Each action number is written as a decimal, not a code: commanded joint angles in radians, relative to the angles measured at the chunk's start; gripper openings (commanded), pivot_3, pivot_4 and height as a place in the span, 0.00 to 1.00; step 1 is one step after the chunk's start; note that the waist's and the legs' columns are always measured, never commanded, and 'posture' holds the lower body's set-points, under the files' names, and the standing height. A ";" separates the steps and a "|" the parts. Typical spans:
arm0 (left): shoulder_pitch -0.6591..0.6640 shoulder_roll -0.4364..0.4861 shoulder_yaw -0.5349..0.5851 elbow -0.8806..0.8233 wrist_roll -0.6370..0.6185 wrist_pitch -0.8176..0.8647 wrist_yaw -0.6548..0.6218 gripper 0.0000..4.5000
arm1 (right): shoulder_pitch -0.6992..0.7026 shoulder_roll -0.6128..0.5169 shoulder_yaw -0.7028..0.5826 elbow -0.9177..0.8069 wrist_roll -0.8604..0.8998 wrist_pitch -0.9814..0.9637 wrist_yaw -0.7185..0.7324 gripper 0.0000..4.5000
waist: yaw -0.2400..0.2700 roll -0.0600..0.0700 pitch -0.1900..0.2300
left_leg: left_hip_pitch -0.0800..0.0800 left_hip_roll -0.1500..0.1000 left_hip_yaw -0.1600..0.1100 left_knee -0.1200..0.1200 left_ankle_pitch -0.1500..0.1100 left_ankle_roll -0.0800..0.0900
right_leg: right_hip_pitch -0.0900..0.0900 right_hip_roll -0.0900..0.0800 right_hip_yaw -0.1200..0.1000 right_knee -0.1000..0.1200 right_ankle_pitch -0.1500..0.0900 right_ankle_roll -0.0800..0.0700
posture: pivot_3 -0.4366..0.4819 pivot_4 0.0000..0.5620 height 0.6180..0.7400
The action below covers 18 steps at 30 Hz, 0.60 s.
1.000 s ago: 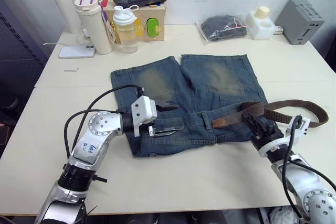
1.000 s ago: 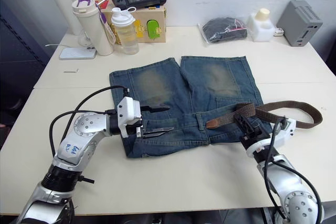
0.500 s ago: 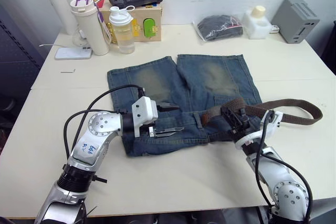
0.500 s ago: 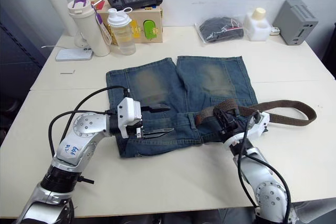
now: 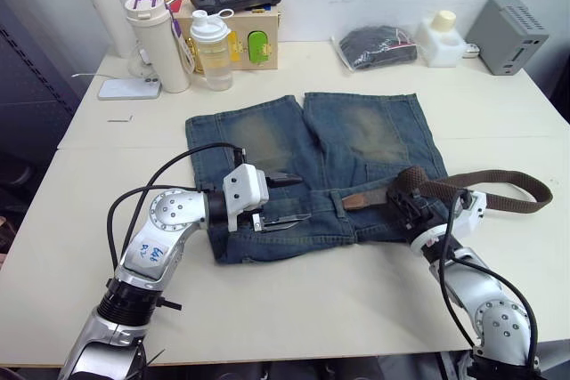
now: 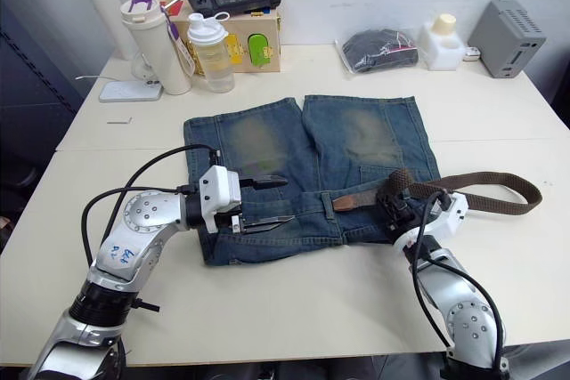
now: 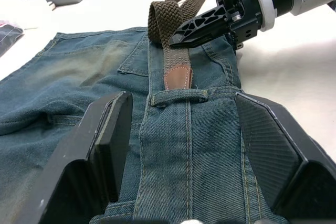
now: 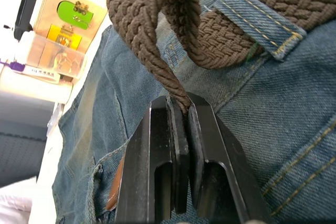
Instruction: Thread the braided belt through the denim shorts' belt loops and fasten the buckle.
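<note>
Now, starting at your left, the left hand (image 5: 283, 200) sits open over the waistband of the shorts (image 5: 312, 157), its fingers spread to either side of a belt loop (image 7: 178, 97) without gripping anything. The shorts lie flat on the surface (image 5: 294, 309), legs pointing away from you. Moving right, the belt (image 5: 485, 186) has its leather tip (image 7: 178, 77) lying on the waistband just short of that loop. Further right, your right hand (image 5: 411, 211) is clamped on a raised fold of the belt, and the rest of the strap trails off the shorts onto the surface.
</note>
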 commanded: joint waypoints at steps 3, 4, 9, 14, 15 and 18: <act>-0.012 0.007 0.018 -0.016 0.000 -0.018 -0.002 0.76 | -0.014 0.021 0.047 -0.053 -0.034 0.026 0.028 0.00 | -0.001 0.000 0.000 | 0.000 0.000 0.000 0.000 0.000 0.000 | 0.000 0.000 0.000 0.000 0.000 0.000 | 0.48 0.27 0.59; -0.013 0.007 0.020 -0.015 0.000 -0.018 -0.002 0.76 | -0.015 0.029 0.059 -0.059 -0.038 0.031 0.030 0.00 | -0.001 0.000 0.000 | 0.000 0.000 0.000 0.000 0.000 0.000 | 0.000 0.000 0.000 0.000 0.000 0.000 | 0.48 0.27 0.59; -0.018 0.010 0.021 -0.004 0.005 -0.026 -0.001 0.76 | -0.028 0.041 0.105 -0.073 -0.075 0.053 0.033 0.00 | -0.001 0.000 0.000 | 0.000 0.000 0.000 0.000 0.000 0.000 | 0.000 0.000 0.000 0.000 0.000 0.000 | 0.48 0.27 0.59; -0.023 0.032 -0.004 0.040 0.078 -0.127 -0.015 0.76 | -0.062 0.062 0.134 -0.071 -0.093 0.072 0.016 0.00 | -0.001 0.000 0.000 | 0.000 0.000 0.000 0.000 0.000 0.000 | 0.000 0.000 0.000 0.000 0.000 0.000 | 0.48 0.27 0.59; -0.023 0.039 -0.011 0.053 0.101 -0.162 -0.020 0.76 | -0.066 0.066 0.137 -0.071 -0.093 0.078 0.014 0.00 | -0.001 0.000 0.000 | 0.000 0.000 0.000 0.000 0.000 0.000 | -0.001 0.000 -0.001 0.000 0.000 0.000 | 0.48 0.27 0.59; -0.040 0.070 -0.062 0.168 0.258 -0.438 -0.007 0.76 | -0.084 0.079 0.159 -0.078 -0.083 0.104 -0.002 0.00 | -0.001 0.000 0.000 | 0.000 0.000 0.001 -0.001 0.000 0.000 | -0.002 0.001 -0.002 0.001 0.000 0.000 | 0.48 0.27 0.59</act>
